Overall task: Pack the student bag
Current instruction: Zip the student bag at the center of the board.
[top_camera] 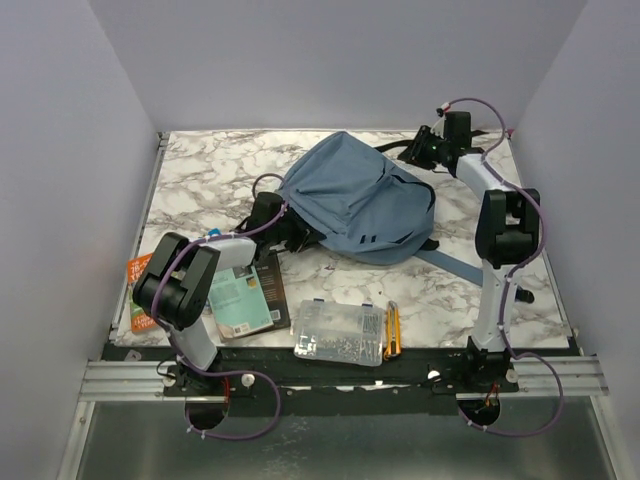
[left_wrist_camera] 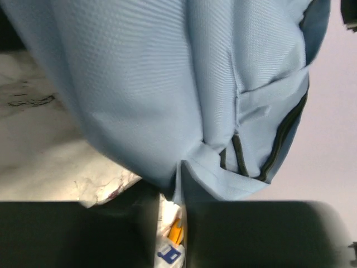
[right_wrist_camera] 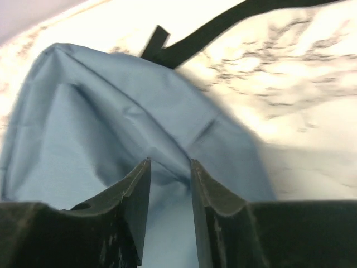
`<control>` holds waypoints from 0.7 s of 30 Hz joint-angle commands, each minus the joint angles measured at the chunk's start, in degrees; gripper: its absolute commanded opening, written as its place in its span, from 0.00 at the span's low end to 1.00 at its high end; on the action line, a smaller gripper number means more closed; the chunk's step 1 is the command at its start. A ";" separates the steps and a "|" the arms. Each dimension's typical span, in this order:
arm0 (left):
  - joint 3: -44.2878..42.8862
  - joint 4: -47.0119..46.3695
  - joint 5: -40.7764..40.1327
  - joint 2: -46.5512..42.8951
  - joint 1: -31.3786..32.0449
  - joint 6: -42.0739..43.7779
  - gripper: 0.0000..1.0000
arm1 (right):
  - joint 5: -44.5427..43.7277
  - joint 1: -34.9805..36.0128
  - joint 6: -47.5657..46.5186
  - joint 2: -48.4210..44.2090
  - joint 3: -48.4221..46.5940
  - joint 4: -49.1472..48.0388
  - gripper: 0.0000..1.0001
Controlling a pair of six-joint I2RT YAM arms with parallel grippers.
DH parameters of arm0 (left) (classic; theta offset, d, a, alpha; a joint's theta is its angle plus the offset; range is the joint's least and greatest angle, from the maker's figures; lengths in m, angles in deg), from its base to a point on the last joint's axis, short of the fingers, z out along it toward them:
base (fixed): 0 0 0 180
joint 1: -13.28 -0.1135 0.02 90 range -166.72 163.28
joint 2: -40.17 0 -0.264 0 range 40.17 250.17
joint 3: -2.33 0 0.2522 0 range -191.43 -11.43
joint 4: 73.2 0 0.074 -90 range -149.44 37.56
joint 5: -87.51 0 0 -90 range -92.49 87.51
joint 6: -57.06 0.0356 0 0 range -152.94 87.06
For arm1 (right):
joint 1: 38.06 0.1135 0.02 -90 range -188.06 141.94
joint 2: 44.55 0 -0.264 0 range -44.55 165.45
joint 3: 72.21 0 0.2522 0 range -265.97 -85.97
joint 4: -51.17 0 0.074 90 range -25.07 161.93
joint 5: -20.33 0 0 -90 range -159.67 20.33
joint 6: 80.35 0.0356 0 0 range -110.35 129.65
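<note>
**Top view:** the student bag (top_camera: 360, 200) lay slumped on the desk (top_camera: 200, 180), roughly mid-desk and a bit toward the far half. The left gripper (top_camera: 290, 233) was at its near-left edge and the right gripper (top_camera: 424, 152) at its far-right end. Along the near edge sat a clear box (top_camera: 340, 332), a teal notebook (top_camera: 238, 300), an orange booklet (top_camera: 134, 272) partly under the left arm, and a small yellow thing (top_camera: 393, 330). Couldn't tell what that last one was tbh.

**Left wrist cam:** pretty much all blue fabric. The left gripper was slightly open and opening, letting go of a thin fold of the bag. Its fingers (left_wrist_camera: 72, 234) were just dark blur along the bottom. The zip pocket (left_wrist_camera: 279, 139) showed at the right.

**Right wrist cam:** the fingers (right_wrist_camera: 131, 212) stood a little apart, straddling a ridge of fabric. They weren't clamped on it afaict, so I'd call that gripper open. A black strap (right_wrist_camera: 223, 25) ran off across the marble behind.

**Handling, imo:** soft, floppy cloth, prob light if it's empty. Pinch loose skin and you'd only lift a tent of fabric, not the bag, and a thin fold could slip out. Better holds would be a seam, the zip edge or the webbing, w/ one gripper on each side to spread the mouth.

**Hard to see:** no view showed the main opening or any zip pulls. I couldn't tell if the main zip was open or if anything was inside. The bag's underside was hidden too.
</note>
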 commanded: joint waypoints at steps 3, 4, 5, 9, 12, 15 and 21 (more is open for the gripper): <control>-4.84 9.62 2.78 -5.15 -0.48 10.66 0.54 | -14.56 -1.16 -5.82 -12.31 6.44 11.07 0.51; -5.50 11.32 2.26 -6.72 -0.48 11.88 0.58 | -16.06 -1.00 -5.42 -15.48 9.27 11.34 0.56; -6.30 12.92 1.85 -8.04 -0.43 13.26 0.61 | -16.65 -0.82 -4.36 -17.61 10.85 12.21 0.58; -8.49 19.89 0.06 -13.62 -0.34 18.10 0.72 | -10.84 0.93 -3.95 -25.52 19.27 13.13 0.60; -8.62 22.30 1.24 -17.75 -0.30 20.87 0.74 | -11.08 3.13 -2.64 -31.35 26.94 11.97 0.60; -8.08 23.40 3.29 -21.06 0.39 22.40 0.75 | -7.76 3.45 0.32 -37.24 36.53 8.06 0.59; -10.97 25.60 7.46 -20.77 5.36 24.33 0.73 | -14.65 3.58 -0.84 -44.20 49.58 6.37 0.60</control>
